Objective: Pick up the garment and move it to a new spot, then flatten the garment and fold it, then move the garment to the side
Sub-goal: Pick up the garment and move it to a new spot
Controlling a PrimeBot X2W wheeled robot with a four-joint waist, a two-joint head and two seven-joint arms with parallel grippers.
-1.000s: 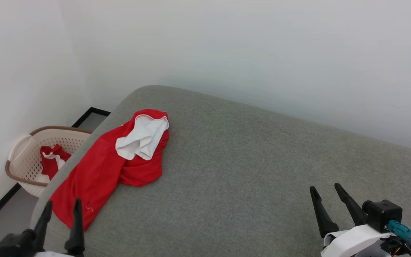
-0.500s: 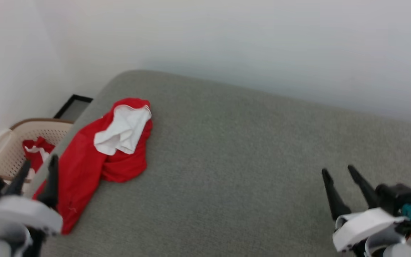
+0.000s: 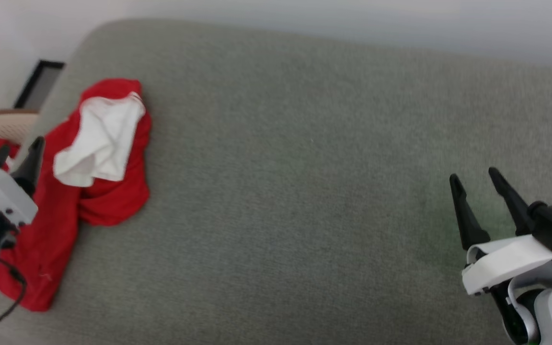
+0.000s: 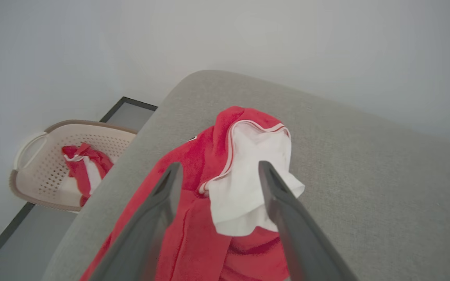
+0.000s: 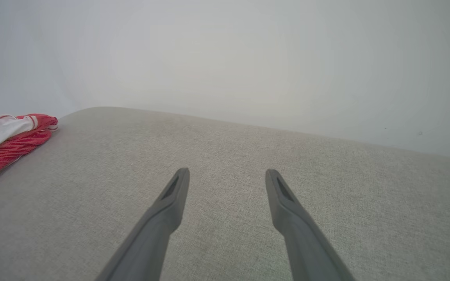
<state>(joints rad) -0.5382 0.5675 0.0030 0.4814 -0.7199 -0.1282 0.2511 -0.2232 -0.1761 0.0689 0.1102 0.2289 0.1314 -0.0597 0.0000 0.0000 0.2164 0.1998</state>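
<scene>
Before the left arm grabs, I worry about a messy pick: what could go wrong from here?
The garment lies bunched, white sleeve on top; the open left hand, aimed at that sleeve, may pinch only it and lift the rest twisted.
The garment's lower end lies at the edge of the cushion, beside the basket; a slip could send it off.
The open right hand hovers far across the cushion, too distant to help.
</scene>
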